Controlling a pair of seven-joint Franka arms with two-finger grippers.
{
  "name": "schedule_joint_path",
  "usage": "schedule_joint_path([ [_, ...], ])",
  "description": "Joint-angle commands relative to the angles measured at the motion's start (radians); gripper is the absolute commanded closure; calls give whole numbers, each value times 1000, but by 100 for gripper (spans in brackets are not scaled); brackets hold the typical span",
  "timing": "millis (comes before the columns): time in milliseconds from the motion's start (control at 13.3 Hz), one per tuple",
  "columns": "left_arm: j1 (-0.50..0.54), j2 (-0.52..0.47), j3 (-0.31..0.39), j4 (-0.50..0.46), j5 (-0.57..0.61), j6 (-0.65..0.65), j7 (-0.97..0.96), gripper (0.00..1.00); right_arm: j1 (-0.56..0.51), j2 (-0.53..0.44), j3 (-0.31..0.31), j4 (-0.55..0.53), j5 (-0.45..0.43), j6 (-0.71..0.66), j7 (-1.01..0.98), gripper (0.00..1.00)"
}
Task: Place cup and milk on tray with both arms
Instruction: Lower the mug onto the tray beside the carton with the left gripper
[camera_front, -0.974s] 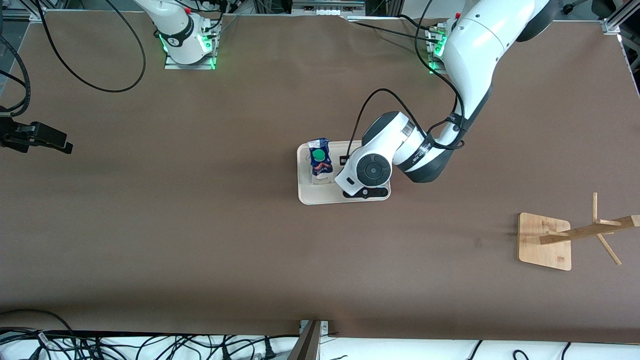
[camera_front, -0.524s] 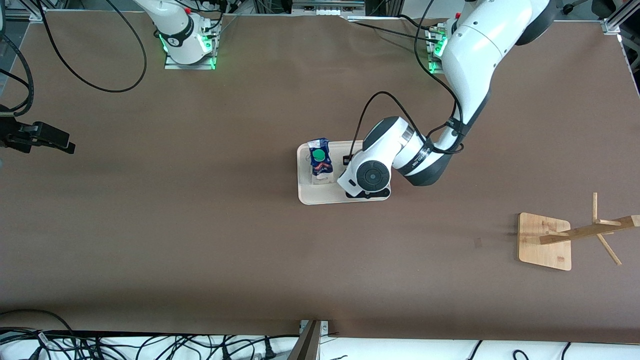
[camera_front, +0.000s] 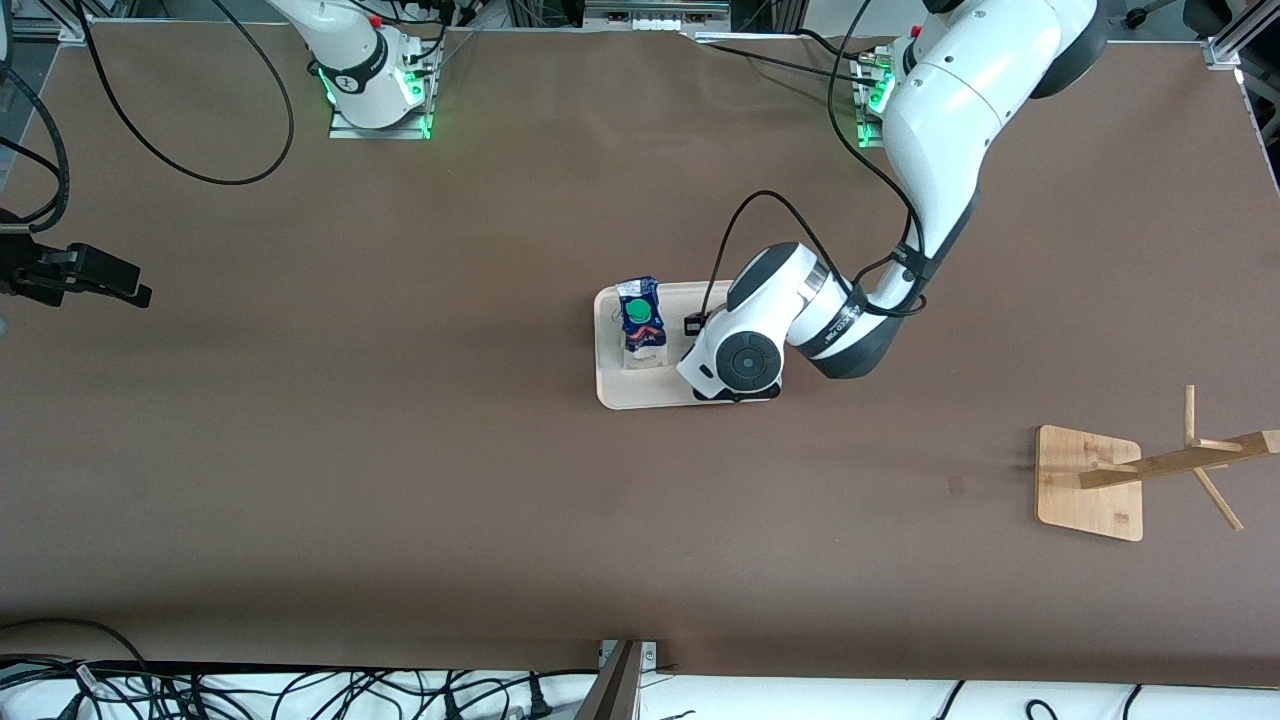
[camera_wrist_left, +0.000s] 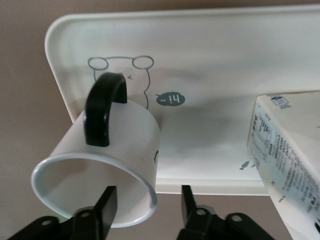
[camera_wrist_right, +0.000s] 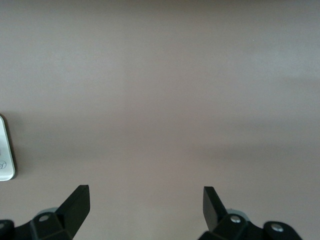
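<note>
Left gripper (camera_wrist_left: 145, 207) fingers now parted astride cup (camera_wrist_left: 107, 160) rim on tray (camera_wrist_left: 225, 65) beside milk (camera_wrist_left: 292, 150), just released; right gripper (camera_wrist_right: 145, 210) open, waiting.

Light: bright, even, from overhead.
Shadows: soft, faint grey beside the white mug (camera_wrist_left: 112, 150) on the cream-white rectangular tray (camera_wrist_left: 210, 55).
Glare: none.
Focus: front view crisp; wrist views slightly soft.

A cream-white tray (camera_wrist_left: 210, 60) is printed with a grey-outlined bunny and a dark green "hi" bubble; the cup (camera_wrist_left: 115, 150) is white with a black handle. The milk (camera_front: 640, 322) is dark blue and white, capped in green, marked red; the table (camera_front: 400, 450) is brown.
</note>
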Motion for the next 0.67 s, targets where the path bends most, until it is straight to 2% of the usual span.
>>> schedule_joint_path([
  [0, 58, -72, -13, 26, 15, -74, 29, 0, 23, -11, 5, -6, -49, 4, 2, 0],
  [75, 76, -104, -13, 57, 15, -88, 29, 0, 25, -11, 7, -8, -53, 4, 2, 0],
  [375, 108, -204, 3, 62, 31, -92, 28, 0, 23, -8, 4, -8, -56, 5, 1, 0],
  [599, 135, -316, 47, 5, 25, -82, 57, 0, 25, -6, 5, -8, -72, 7, 1, 0],
])
